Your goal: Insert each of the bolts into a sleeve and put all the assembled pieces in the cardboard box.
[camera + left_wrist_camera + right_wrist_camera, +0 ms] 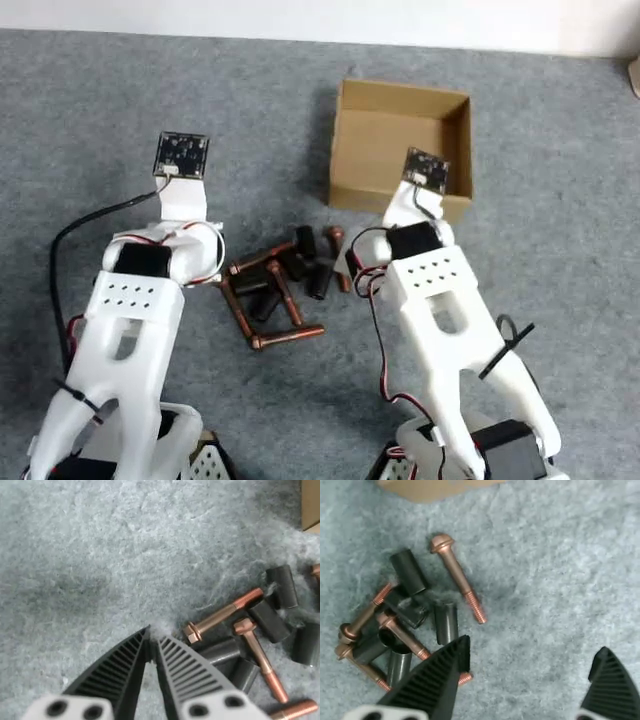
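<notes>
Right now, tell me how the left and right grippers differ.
The left gripper is shut; the right gripper is wide open. The left gripper's tips sit right by the head of a bolt; the right gripper straddles bare carpet beside a sleeve. Both hold nothing.

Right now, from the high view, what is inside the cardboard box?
Inside the cardboard box I see bare brown floor and inner walls. The right arm's camera board covers one near corner, and the front wall hides the floor strip behind it. Bolts and sleeves lie outside.
</notes>
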You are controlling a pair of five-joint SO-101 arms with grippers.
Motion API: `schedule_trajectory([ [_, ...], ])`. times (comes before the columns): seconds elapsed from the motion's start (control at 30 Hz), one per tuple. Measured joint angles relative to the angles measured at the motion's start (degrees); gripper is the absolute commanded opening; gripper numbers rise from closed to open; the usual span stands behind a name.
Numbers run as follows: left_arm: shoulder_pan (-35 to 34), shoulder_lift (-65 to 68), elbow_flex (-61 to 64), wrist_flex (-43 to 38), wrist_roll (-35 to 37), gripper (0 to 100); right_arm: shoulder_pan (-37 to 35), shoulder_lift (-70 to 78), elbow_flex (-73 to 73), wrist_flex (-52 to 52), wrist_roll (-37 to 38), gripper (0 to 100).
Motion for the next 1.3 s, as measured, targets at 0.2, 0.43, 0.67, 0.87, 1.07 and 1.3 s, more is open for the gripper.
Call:
schedule_trajectory([
  [0.2, -0.1, 0.0, 0.0, 0.0, 0.0, 1, -2.7, 0.0, 0.4, -0.1, 0.0, 35.7],
  [0.43, -1.9, 0.0, -0.3, 3.5, 0.0, 2, -2.8, 0.2, 6.3, -8.0, 0.0, 35.7],
  [0.67, -3.4, 1.8, -7.2, 12.7, -0.1, 12, -3.0, 0.2, 10.9, -8.2, 0.0, 35.7],
  [0.87, -8.2, 11.5, -12.8, 14.6, -0.1, 8, -4.7, 0.2, 8.2, -5.1, 1.3, 35.7],
  [1.07, -8.3, 16.8, -13.9, 14.6, 2.5, 8, -8.8, 0.2, 5.5, -4.8, 4.0, 35.7],
  [1.3, -11.5, 17.5, -13.9, 13.1, 5.3, 8, -9.4, 0.2, 5.4, -8.0, 4.1, 31.5],
])
